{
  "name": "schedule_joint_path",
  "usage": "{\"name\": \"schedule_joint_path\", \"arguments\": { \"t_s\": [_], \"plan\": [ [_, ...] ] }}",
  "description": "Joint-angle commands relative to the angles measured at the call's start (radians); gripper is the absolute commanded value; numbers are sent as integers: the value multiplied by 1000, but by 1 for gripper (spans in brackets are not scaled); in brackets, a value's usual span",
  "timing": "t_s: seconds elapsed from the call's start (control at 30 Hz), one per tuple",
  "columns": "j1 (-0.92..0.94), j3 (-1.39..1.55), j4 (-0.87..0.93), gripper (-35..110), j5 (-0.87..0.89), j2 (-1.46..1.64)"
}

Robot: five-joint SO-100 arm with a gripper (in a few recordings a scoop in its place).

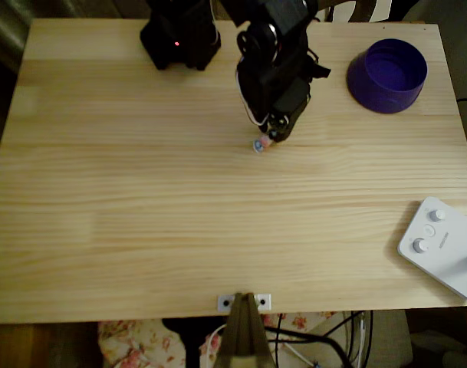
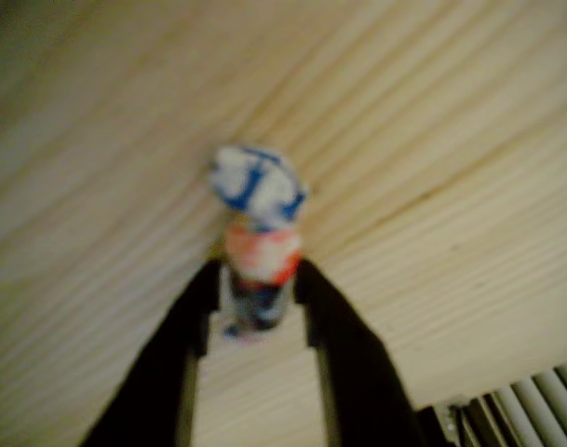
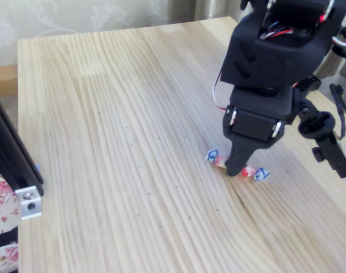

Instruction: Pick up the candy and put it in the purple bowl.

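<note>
**Candy between the gripper fingers on the pine table, bowl at the far corner**

Surface: a pale pine table (image 1: 141, 230) of glued boards with strong lengthwise grain, lit warmly. In the overhead view the near edge carries a small metal bracket (image 1: 245, 301) with a post below it, and floral fabric (image 1: 133, 345) and loose cables show beneath that edge. A white plastic controller with round knobs (image 1: 440, 245) lies at the near right corner.

At mid-table, the small wrapped candy, pinkish-orange and white with twisted blue-and-white ends (image 1: 259, 144), lies on the wood. The black two-finger gripper (image 1: 271, 139) is lowered onto it from the far side. In the wrist view, which is blurred, the two dark fingers (image 2: 185, 335) flank the sweet's body (image 2: 257, 279) on both sides, with one twisted end projecting beyond the tips; the fingers appear closed against the wrapper, with the candy at table level. The fixed view shows what the others do not: both twisted ends (image 3: 239, 168) stick out either side of the gripper tip (image 3: 238, 165), and the sweet rests on the boards.

Further back, the round, deep purple plastic bowl (image 1: 387, 75) stands upright at the far right corner, well apart from the candy. The arm's black base (image 1: 179, 34), showing a red light, sits at the far edge. The fixed view shows patterned wallpaper (image 3: 76, 14) beyond the table.
</note>
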Motion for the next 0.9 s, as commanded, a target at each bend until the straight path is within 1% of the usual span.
{"name": "schedule_joint_path", "arguments": {
  "t_s": [0.0, 0.37, 0.53, 0.7, 0.87],
  "plan": [
    [-25, 2, -25, 9, 6, 15],
    [-25, -8, -15, 4, 67, 48],
    [-25, -48, -15, 3, 140, 54],
    [-23, -138, 35, 3, 253, 66],
    [-23, -253, 107, 3, 437, 83]
  ]
}}
